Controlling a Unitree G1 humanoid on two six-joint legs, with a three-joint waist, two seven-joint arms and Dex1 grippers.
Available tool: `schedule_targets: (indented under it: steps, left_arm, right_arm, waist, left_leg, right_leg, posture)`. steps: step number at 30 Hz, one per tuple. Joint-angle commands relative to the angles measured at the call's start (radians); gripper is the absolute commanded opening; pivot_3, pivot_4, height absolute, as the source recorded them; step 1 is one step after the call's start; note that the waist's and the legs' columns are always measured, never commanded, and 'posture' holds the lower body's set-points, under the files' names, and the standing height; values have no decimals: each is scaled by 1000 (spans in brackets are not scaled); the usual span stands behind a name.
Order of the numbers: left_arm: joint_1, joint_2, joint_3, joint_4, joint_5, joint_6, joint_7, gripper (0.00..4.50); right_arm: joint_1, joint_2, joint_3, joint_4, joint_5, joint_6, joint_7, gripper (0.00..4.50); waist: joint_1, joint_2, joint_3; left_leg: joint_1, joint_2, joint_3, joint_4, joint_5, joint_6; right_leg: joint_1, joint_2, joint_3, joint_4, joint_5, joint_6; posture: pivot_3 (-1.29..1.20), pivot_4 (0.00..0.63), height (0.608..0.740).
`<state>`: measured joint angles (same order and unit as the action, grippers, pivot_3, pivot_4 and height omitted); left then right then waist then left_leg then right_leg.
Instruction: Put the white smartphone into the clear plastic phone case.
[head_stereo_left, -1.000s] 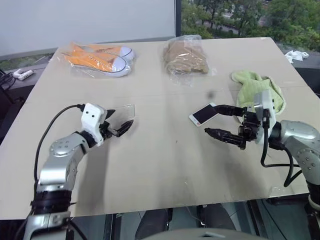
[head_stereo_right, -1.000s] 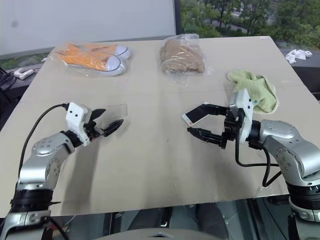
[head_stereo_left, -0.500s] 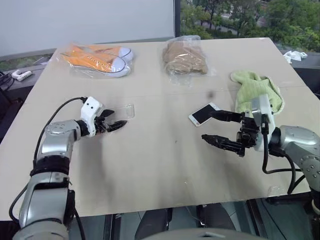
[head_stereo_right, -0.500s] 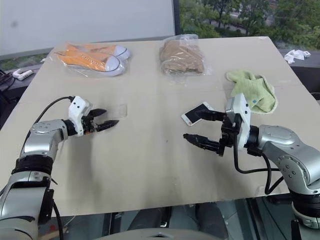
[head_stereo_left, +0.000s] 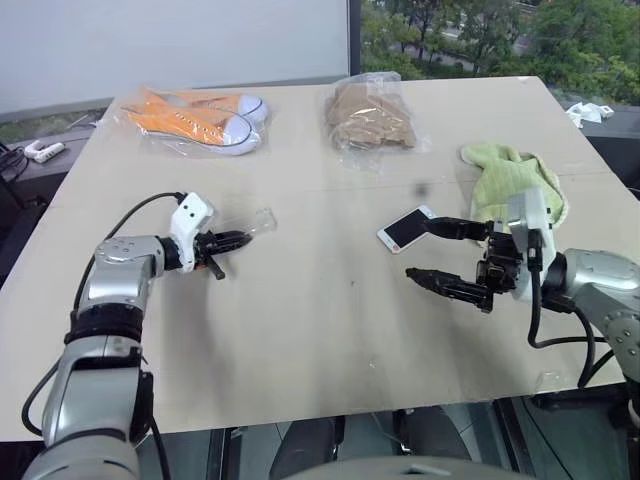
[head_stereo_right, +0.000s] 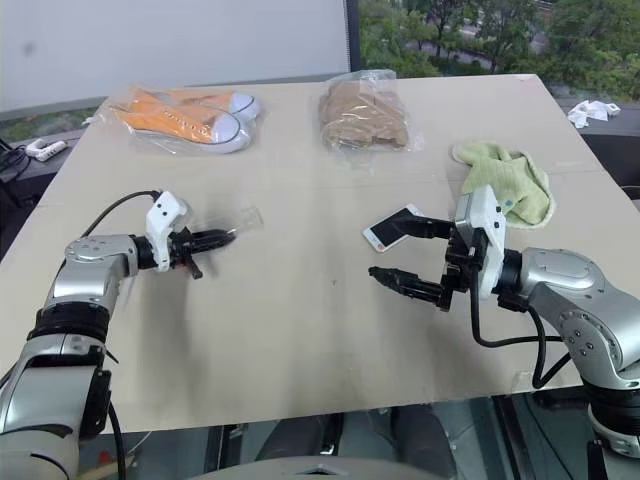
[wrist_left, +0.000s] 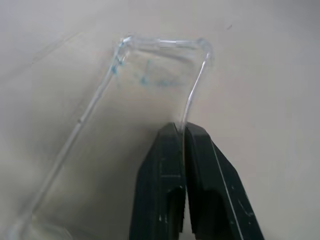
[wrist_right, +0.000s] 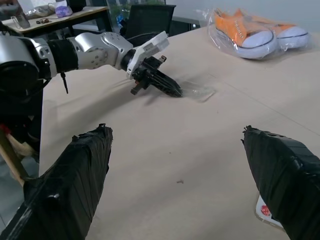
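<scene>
Case (wrist_left: 150, 85) lies flat on the worktop (head_stereo_left: 320, 330), one long edge pinched by the left end effector (head_stereo_left: 238, 238). Smartphone (head_stereo_left: 405, 229) lies just past the right end effector (head_stereo_left: 425, 250), fingers spread, long axis slanting from near left to far right.

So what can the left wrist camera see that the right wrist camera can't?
Left wrist view alone: close up, the left gripper is shut on one side edge of the clear plastic phone case, pinching its thin rim.

Right wrist view alone: the right gripper with its fingers wide open, the orange sneakers in their bag, and a corner of the white smartphone.

Both: the case, the left gripper holding it and the bare tabletop.
</scene>
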<state>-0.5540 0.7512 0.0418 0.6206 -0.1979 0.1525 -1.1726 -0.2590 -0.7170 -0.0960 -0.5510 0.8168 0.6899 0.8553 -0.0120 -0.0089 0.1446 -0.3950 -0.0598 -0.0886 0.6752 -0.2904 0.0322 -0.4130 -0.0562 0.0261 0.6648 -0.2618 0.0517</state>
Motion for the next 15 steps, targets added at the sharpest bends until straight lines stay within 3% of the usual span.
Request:
schedule_targets:
  steps: [1, 6, 10, 15]
  left_arm:
    - [74, 8, -13, -231, -58, 113, -47, 57]
    - [154, -8, -47, -554, -130, 283, -31, 57]
    - [192, -85, -119, -770, -173, 400, 44, 57]
    - [253, -162, -234, -927, -148, 449, 129, 57]
  right_arm:
    - [45, -63, -14, -6, -74, -86, 81, 4500]
    - [144, -139, -48, 29, -149, -175, 167, 4500]
    - [247, -204, -85, 34, -204, -233, 228, 4500]
    - [312, -176, -131, 24, -181, -316, 268, 4500]
  waist:
    - [1, 0, 0]
    - [3, 0, 0]
    - [2, 0, 0]
    - [0, -1, 0]
  left_leg:
    - [0, 0, 0, 0, 0, 0]
    - [-2, 0, -1, 1, 0, 0]
    - [-1, 0, -1, 2, 0, 0]
    - [-1, 0, 0, 2, 0, 0]
  right_leg:
    - [0, 0, 0, 0, 0, 0]
    - [0, 0, -1, -1, 0, 0]
    - [1, 0, 0, 0, 0, 0]
    - [1, 0, 1, -1, 0, 0]
  posture:
    - [0, 150, 740]
    - [0, 150, 740]
    - [0, 150, 740]
    - [0, 150, 740]
